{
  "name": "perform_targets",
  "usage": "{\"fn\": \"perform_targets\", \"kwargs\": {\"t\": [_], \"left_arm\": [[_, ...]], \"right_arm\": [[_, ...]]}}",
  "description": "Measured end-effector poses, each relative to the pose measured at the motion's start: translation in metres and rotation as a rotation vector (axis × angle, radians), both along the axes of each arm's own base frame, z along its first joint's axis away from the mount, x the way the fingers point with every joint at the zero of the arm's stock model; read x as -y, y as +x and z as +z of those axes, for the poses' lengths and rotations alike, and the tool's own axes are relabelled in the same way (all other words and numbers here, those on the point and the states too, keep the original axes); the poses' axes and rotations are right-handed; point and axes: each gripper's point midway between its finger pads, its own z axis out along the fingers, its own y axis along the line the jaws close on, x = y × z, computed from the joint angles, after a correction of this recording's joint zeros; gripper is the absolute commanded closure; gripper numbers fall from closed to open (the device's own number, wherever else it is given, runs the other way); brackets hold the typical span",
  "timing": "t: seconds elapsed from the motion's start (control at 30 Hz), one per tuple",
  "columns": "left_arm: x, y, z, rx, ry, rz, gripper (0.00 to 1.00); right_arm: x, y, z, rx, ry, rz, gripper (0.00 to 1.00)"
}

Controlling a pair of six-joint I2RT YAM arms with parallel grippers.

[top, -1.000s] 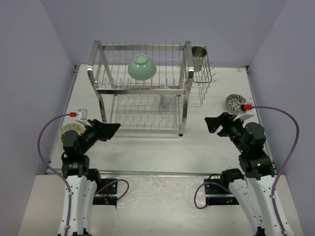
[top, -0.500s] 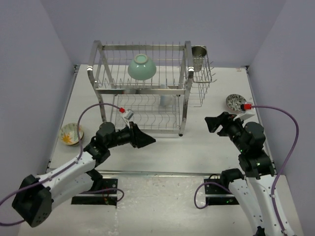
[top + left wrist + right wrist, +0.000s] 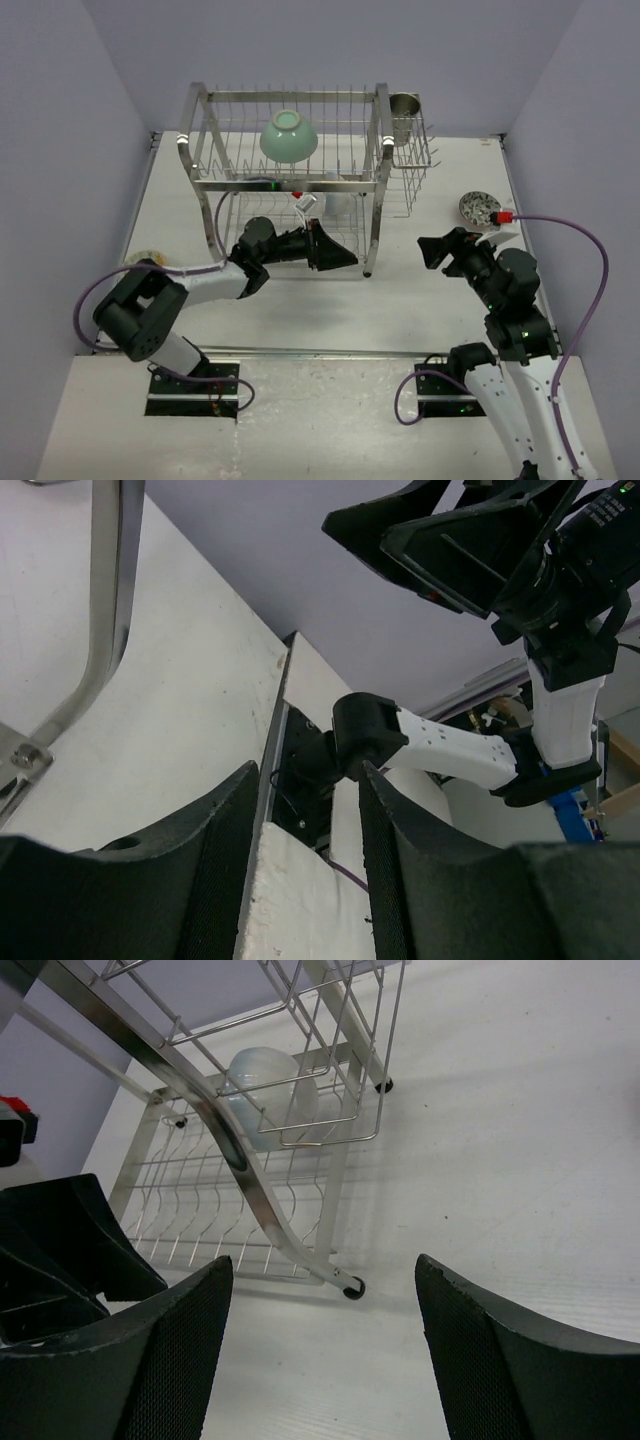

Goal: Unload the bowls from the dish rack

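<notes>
The dish rack (image 3: 285,180) stands at the back middle. A mint-green bowl (image 3: 288,136) lies upside down on its upper tier. A pale bowl (image 3: 336,204) sits lower in the rack and also shows in the right wrist view (image 3: 268,1092). A patterned bowl (image 3: 479,208) sits on the table at the right. A white flowered bowl (image 3: 143,260) peeks out behind the left arm. My left gripper (image 3: 338,260) is open and empty at the rack's front right leg (image 3: 105,610). My right gripper (image 3: 437,250) is open and empty, right of the rack.
A steel cup (image 3: 404,105) stands in the wire side basket (image 3: 412,150) on the rack's right. The rack's front right foot (image 3: 350,1287) lies between the two grippers. The left gripper's fingers (image 3: 75,1245) show in the right wrist view.
My left arm has swung from the left side of the table to the right, along the rack's front. The flowered bowl stays on the table at the left. The right arm has not moved.
</notes>
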Motion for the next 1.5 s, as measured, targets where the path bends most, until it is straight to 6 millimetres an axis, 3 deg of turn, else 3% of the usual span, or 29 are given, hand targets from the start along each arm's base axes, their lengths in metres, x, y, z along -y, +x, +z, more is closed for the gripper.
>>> {"fn": "perform_targets", "kwargs": {"t": [0.1, 0.3, 0.6, 1.03, 1.37, 1.5], "left_arm": [[0.009, 0.007, -0.002, -0.034, -0.058, -0.052, 0.54], [0.006, 0.037, -0.011, -0.139, -0.103, -0.080, 0.55], [0.005, 0.085, 0.006, -0.162, -0.154, -0.113, 0.55], [-0.019, 0.148, -0.025, -0.286, -0.149, -0.051, 0.54], [-0.052, 0.200, -0.005, -0.242, -0.190, 0.015, 0.54], [-0.060, 0.206, -0.008, -0.245, -0.188, 0.022, 0.54]], "right_arm": [[0.001, 0.001, 0.000, 0.000, -0.002, -0.007, 0.26], [0.001, 0.001, 0.000, 0.000, -0.002, -0.007, 0.26], [0.001, 0.001, 0.000, 0.000, -0.002, -0.007, 0.26], [0.001, 0.001, -0.001, -0.003, -0.002, -0.007, 0.26], [0.001, 0.001, -0.001, -0.004, -0.003, -0.007, 0.26], [0.001, 0.002, -0.003, -0.012, -0.004, -0.007, 0.26]]}}
